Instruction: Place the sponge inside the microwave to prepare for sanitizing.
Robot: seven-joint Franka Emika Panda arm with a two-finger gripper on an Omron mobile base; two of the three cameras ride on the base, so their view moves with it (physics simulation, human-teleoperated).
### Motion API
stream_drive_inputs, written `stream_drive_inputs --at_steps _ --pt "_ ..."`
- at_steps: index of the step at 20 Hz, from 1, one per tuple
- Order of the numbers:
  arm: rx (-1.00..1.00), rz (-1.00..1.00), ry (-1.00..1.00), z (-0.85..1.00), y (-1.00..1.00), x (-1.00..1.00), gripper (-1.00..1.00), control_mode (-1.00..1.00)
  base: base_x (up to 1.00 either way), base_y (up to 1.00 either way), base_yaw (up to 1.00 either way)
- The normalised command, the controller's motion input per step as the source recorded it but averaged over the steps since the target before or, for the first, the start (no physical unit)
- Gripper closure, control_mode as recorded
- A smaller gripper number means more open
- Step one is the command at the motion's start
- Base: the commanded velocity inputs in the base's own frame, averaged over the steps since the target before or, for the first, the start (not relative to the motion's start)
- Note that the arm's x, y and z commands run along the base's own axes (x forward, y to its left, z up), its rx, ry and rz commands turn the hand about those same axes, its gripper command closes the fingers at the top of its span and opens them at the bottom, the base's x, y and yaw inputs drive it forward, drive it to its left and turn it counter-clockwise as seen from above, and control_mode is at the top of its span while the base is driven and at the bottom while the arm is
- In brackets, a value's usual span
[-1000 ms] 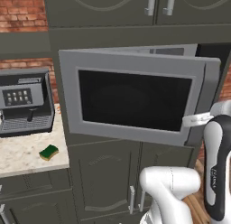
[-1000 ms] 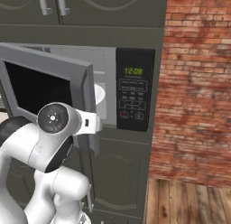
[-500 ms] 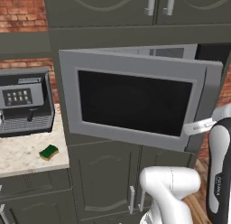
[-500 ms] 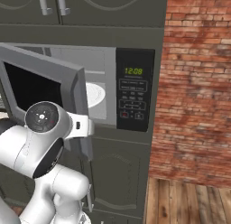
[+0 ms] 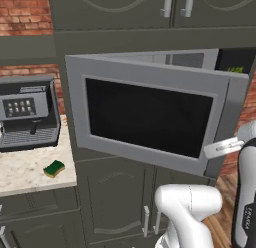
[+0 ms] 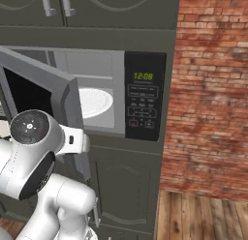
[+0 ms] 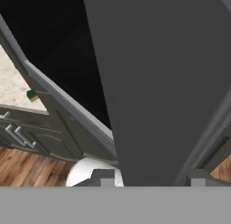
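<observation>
The sponge [image 5: 54, 168], green on top with a yellow lower layer, lies on the counter to the left of the microwave; it also shows in the hand view as a small green block [image 7: 32, 95]. The microwave door [image 5: 150, 117] stands partly swung out. Behind it are the white round plate [image 6: 94, 101] and the keypad panel [image 6: 143, 101] with green digits. My gripper [image 5: 220, 148] is at the door's free edge, shut on it. In the hand view the grey door slab [image 7: 158, 83] runs between my fingertips [image 7: 103, 177].
A grey coffee machine [image 5: 27, 114] stands on the speckled counter [image 5: 20, 179] behind the sponge. Dark cabinets with metal handles [image 5: 175, 2] sit above the microwave and more below it. A brick wall [image 6: 208, 113] rises right of the microwave, with wooden floor [image 6: 203, 215] beneath.
The microwave door has swung a little further open, and my hand has moved with its free edge. The sponge has stayed in place.
</observation>
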Motion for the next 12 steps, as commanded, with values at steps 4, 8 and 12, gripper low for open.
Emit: stream_drive_inputs --at_steps 4,8,12 --pt "0.09 -0.09 0.00 0.00 0.44 -0.42 1.00 -1.00 0.00 0.00 0.00" --pt "0.06 -0.06 0.02 0.00 0.38 -0.33 -1.00 -1.00 0.00 0.00 0.00" --pt "0.01 -0.05 0.00 0.01 0.09 -0.29 -1.00 -1.00 0.00 0.00 0.00"
